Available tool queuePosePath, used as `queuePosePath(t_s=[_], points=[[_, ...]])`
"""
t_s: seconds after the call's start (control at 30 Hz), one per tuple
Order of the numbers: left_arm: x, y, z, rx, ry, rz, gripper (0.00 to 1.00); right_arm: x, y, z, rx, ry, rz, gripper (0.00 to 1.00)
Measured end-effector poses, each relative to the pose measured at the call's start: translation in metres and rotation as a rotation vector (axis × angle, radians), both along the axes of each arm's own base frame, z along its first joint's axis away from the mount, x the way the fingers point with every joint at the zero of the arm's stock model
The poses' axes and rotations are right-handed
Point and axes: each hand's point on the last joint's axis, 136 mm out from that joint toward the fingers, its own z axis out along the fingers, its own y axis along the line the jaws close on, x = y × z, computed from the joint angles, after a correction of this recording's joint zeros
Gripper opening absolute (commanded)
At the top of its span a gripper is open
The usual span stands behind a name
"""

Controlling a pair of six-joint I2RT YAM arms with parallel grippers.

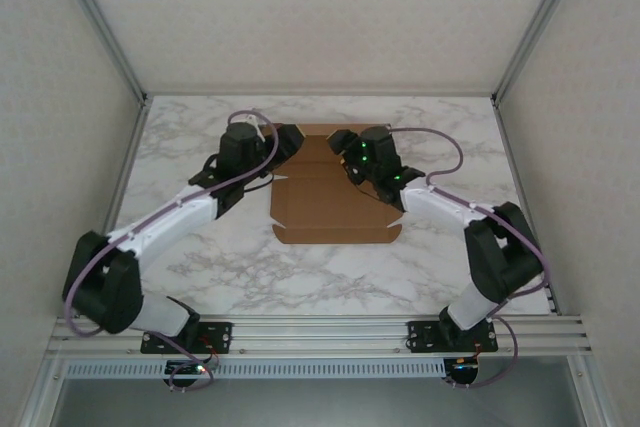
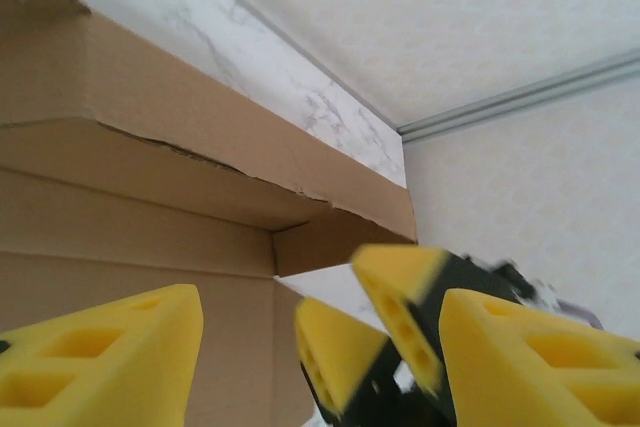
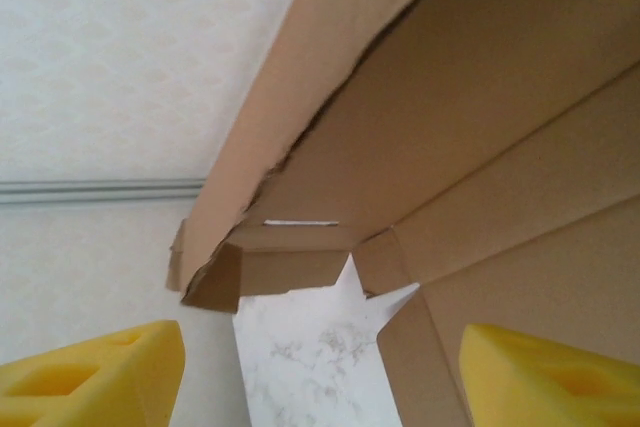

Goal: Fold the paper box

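Though partly flat, one paper box (image 1: 335,212), left claw (image 1: 293,137), right claw (image 1: 343,143).

A marble-patterned table (image 1: 330,277) sits within 3 pale, seemingly textured walls (image 1: 330,17) framed by aluminium rails (image 1: 320,327).

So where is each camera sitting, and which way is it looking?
Top camera: high behind the arms, looking down at the table; both arms show, with the left gripper and right gripper at the far end of the box.
Left wrist camera: on the left arm, held up, facing the raised flap of the box and the wall; its yellow fingers show, plus the right gripper.
Right wrist camera: on the right arm, held up, looking across at a raised flap; its yellow fingers show.
Shared: all three see the box and the table.
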Motion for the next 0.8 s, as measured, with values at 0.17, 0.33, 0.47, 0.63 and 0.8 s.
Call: queuePosePath(t_s=[0.17,0.33,0.47,0.63,0.8], points=[[-0.020,0.033,0.034,0.087,-0.179,0.050,0.65,0.024,0.008,0.003,0.043,-0.100,-0.051,0.60],[-0.031,0.072,0.049,0.116,-0.301,0.179,0.65,0.041,0.018,0.007,0.099,-0.150,-0.072,0.50],[-0.035,0.090,0.043,0.112,-0.339,0.267,0.65,0.048,0.021,0.002,0.116,-0.153,-0.086,0.38],[-0.035,0.102,0.032,0.135,-0.360,0.327,0.67,0.053,0.021,0.001,0.133,-0.160,-0.106,0.30],[-0.034,0.105,0.038,0.169,-0.394,0.341,0.65,0.054,0.021,0.004,0.147,-0.169,-0.112,0.30]])
